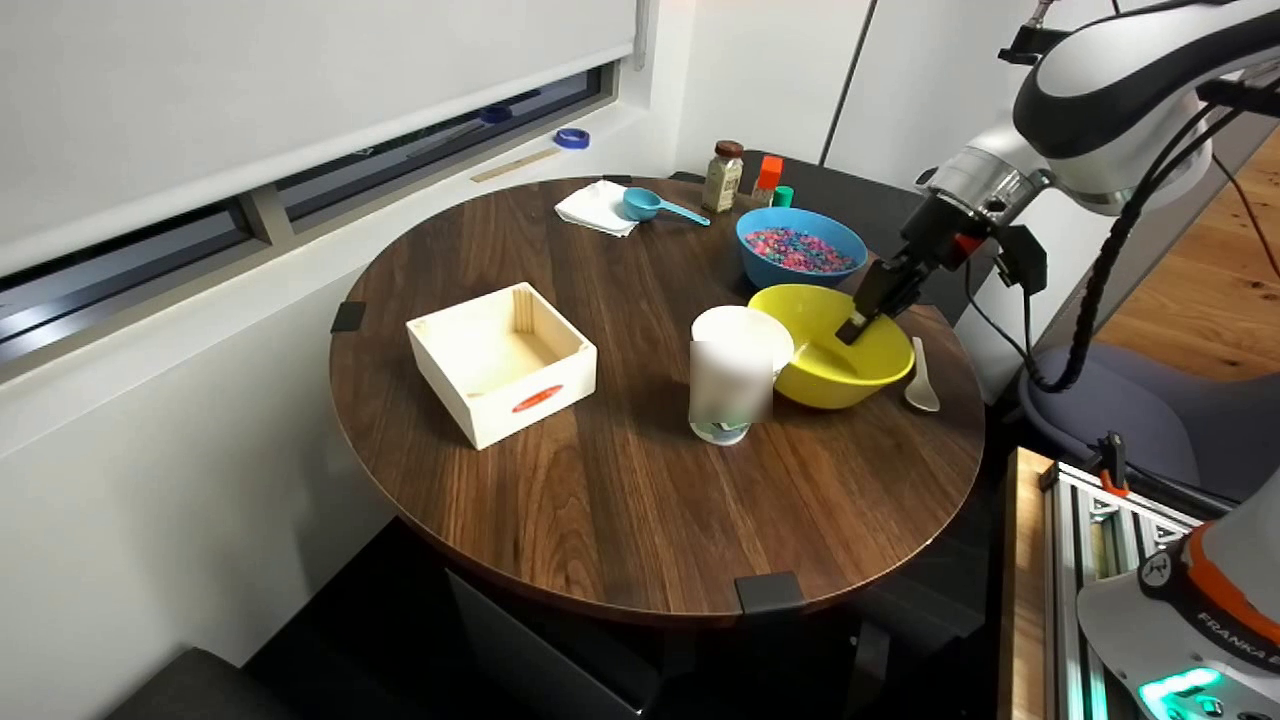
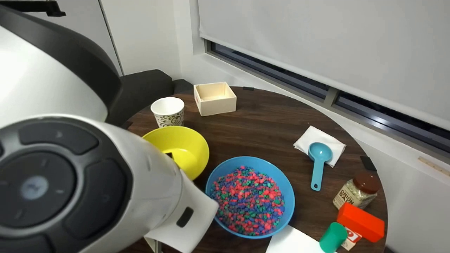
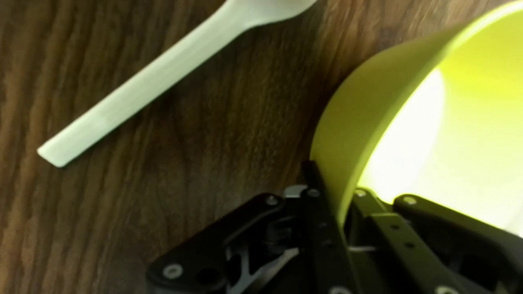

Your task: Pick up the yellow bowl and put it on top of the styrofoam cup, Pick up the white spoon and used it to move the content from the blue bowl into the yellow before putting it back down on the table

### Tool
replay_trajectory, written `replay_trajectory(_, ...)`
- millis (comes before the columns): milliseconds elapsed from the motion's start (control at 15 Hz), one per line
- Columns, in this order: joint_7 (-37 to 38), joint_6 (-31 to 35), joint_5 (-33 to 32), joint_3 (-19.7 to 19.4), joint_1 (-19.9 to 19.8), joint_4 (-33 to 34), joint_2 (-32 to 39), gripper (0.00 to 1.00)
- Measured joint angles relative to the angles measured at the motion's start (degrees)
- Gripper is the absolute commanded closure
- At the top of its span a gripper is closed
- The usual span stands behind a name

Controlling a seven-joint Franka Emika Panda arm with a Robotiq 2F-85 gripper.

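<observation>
The tool (image 3: 338,196) pinches the wall of the yellow bowl (image 1: 820,360) at the rim: in the wrist view one finger (image 3: 329,249) sits against the outside of the wall and the other against the inside. In an exterior view the arm (image 2: 151,182) hides most of the tool. Whether the bowl's base touches the surface (image 1: 620,500) cannot be told.

Near the tool, on the side of its outer finger, the white spoon (image 3: 147,85) lies on the surface just beside the yellow bowl.

Across that bowl from the tool, the white cup (image 2: 169,114) stands upright with its mouth up; whether cup and bowl touch is unclear. Also near the tool, next to the yellow bowl, is the blue bowl (image 2: 288,193), which holds pink, blue and green bits (image 2: 248,202).

Farther from the tool, past the cup, sits a pale wooden box (image 1: 570,382). Past the blue bowl, a blue scoop (image 2: 318,168) lies on a white napkin (image 2: 337,149), its handle reaching off the edge. Out that way too are a brown-lidded jar (image 2: 353,193), a red-topped container (image 2: 362,222) and a green cylinder (image 2: 333,237).
</observation>
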Motion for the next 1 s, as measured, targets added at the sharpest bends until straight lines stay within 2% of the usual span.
replay_trajectory(600, -0.98, -5.73, 0.08, -0.1, -2.18, 2.36, 0.98, 0.99)
replay_trajectory(1000, -0.85, -6.41, -4.43, 1.49, -3.93, 4.62, -0.14, 0.99)
